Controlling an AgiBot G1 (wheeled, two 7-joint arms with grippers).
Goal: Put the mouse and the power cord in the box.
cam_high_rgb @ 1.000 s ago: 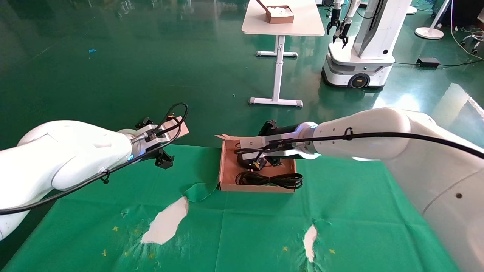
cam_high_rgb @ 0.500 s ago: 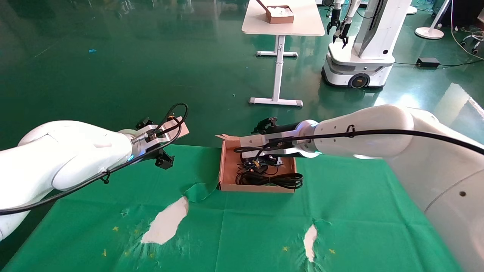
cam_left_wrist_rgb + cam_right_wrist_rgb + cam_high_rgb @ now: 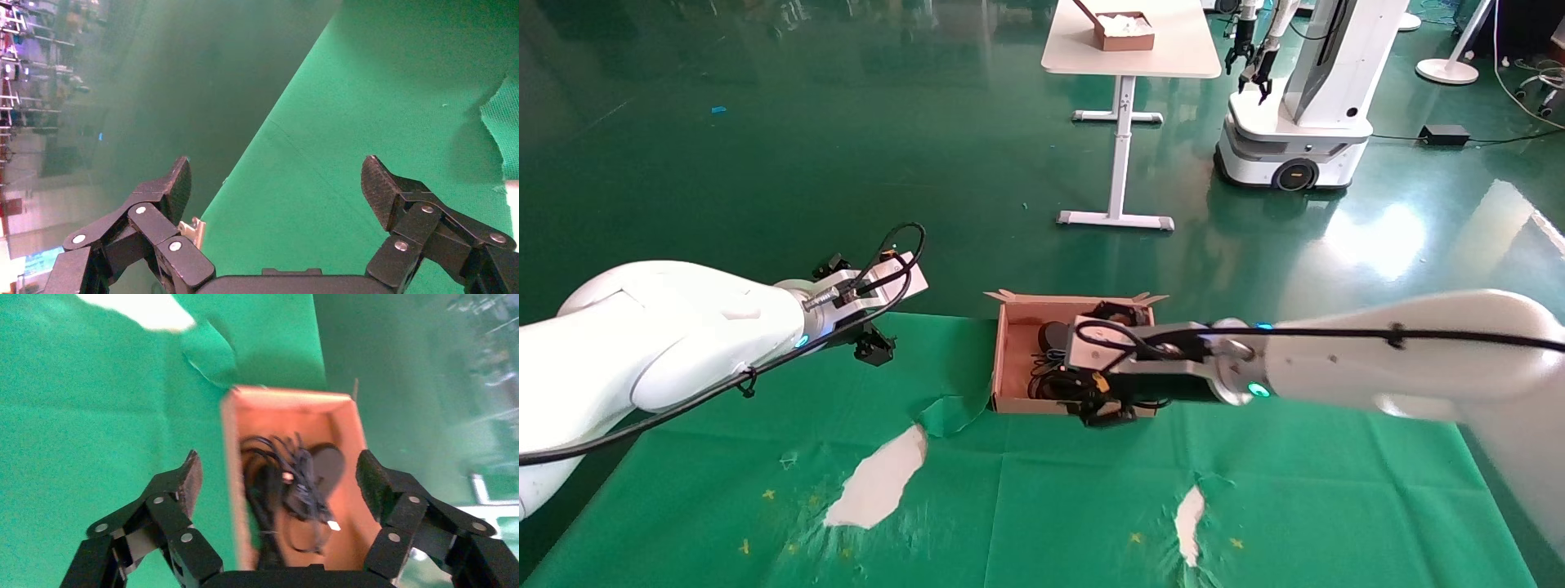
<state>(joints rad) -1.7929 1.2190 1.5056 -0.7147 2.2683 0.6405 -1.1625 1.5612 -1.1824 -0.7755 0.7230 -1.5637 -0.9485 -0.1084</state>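
The right gripper [image 3: 278, 478] hangs wide open and empty over the box's [image 3: 1009, 359] near edge. The mouse [image 3: 327, 465] and power cord [image 3: 269, 496] lie inside, just ahead of it. The left gripper [image 3: 275, 184], open too, is parked well apart.

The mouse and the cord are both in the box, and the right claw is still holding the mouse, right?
Not quite. The mouse and the cord do lie in the box, but the right claw is open and holds nothing. The right wrist view shows its fingers spread wide, away from the mouse.
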